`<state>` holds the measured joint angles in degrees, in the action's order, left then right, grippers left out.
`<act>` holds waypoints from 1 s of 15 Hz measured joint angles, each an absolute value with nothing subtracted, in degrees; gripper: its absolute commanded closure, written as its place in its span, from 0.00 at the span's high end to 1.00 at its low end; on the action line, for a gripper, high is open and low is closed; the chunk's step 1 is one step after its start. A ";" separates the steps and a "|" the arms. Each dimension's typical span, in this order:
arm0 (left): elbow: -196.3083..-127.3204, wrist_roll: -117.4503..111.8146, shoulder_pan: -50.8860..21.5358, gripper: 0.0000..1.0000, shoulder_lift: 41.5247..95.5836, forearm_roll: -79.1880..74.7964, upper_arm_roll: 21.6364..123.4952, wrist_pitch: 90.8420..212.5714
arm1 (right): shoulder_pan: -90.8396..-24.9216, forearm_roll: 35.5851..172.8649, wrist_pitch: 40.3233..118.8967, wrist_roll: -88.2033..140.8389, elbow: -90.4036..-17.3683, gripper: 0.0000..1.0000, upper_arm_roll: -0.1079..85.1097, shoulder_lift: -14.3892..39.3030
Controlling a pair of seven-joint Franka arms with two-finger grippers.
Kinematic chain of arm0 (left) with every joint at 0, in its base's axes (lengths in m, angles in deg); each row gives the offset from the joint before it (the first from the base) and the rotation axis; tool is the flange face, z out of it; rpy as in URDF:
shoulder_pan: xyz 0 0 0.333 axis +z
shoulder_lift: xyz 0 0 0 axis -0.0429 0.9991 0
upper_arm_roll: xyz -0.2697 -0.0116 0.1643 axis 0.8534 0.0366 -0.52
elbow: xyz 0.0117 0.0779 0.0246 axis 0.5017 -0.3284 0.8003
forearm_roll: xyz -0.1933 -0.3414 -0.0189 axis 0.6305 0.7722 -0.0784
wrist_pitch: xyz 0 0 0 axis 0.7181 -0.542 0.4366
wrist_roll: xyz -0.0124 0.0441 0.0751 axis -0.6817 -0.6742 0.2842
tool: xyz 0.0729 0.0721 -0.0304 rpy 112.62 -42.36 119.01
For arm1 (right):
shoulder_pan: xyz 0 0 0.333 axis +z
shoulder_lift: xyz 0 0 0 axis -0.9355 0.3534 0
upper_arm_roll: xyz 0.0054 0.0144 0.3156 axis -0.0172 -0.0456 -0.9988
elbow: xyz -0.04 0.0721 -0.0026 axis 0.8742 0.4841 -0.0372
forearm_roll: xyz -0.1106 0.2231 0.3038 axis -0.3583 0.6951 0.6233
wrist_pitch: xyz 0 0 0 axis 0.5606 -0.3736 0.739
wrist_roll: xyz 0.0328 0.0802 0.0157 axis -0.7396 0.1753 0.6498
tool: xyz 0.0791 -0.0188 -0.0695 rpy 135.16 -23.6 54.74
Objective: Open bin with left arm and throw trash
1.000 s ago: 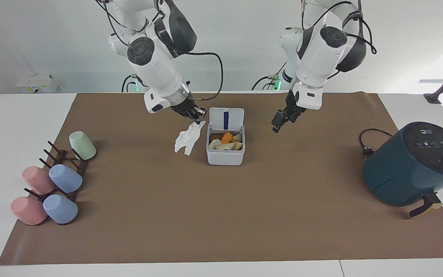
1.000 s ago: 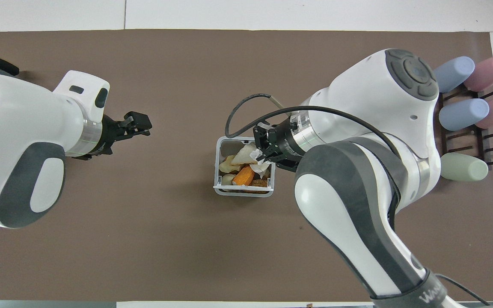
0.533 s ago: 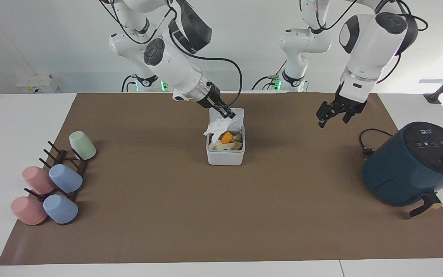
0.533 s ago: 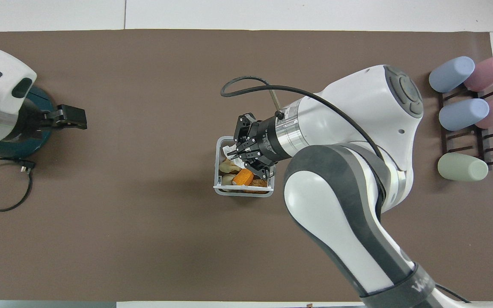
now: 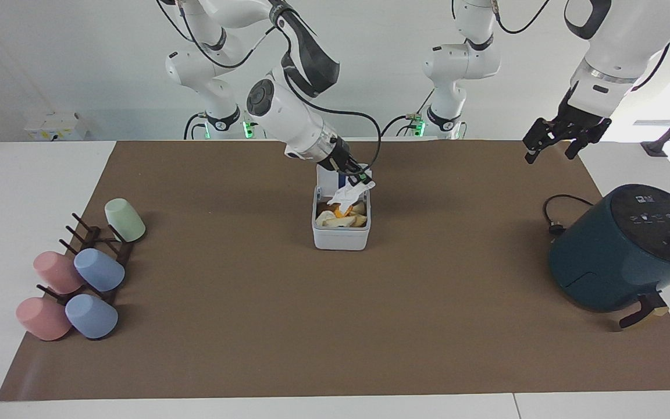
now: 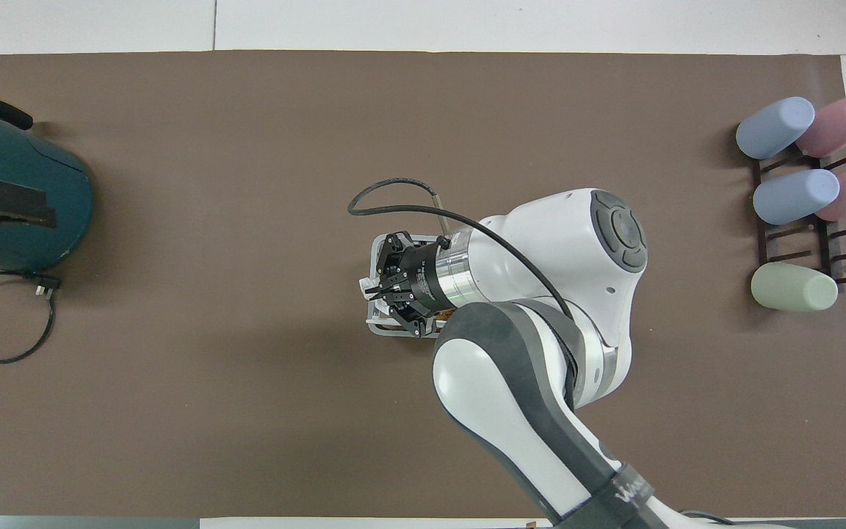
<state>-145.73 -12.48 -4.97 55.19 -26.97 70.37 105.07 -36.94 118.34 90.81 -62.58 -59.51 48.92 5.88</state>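
Brown paper [image 5: 335, 326] covers the white table. At the right arm's end, pastel cups [image 5: 79, 273] lie on a dark rack [image 5: 99, 247]. Mid-table stands the bin [image 5: 341, 235], lid up, with food scraps [image 5: 344, 218] inside. Directly over its opening hangs the right gripper [image 5: 361, 177], fingertips pinched together on a crumpled white tissue [image 5: 346, 195] that dangles into the bin. Toward the left arm's end, the left gripper [image 5: 556, 139] hangs high with fingers spread and nothing between them, above the table near the teal air fryer [image 5: 626, 250].
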 measured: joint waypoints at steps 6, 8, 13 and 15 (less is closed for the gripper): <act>-144.40 -15.56 -4.73 1.00 56.07 -27.05 70.39 101.70 | -36.40 118.36 96.84 -59.23 -61.98 0.91 48.95 5.09; -144.50 -15.97 -4.60 1.00 56.16 -27.05 70.39 101.40 | -36.40 118.36 97.64 -55.80 -62.23 0.92 49.02 5.09; -144.75 -16.13 -4.50 1.00 56.20 -27.05 70.41 101.34 | -38.16 103.85 91.16 -49.39 -59.80 1.00 49.65 5.06; -144.75 -16.14 -4.50 1.00 56.20 -27.05 70.44 101.33 | -39.74 96.36 84.28 -43.53 -56.54 1.00 49.69 5.06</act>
<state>-144.75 -16.14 -4.50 56.20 -27.05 70.44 101.33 -39.74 96.36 84.28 -43.53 -56.54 49.69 5.06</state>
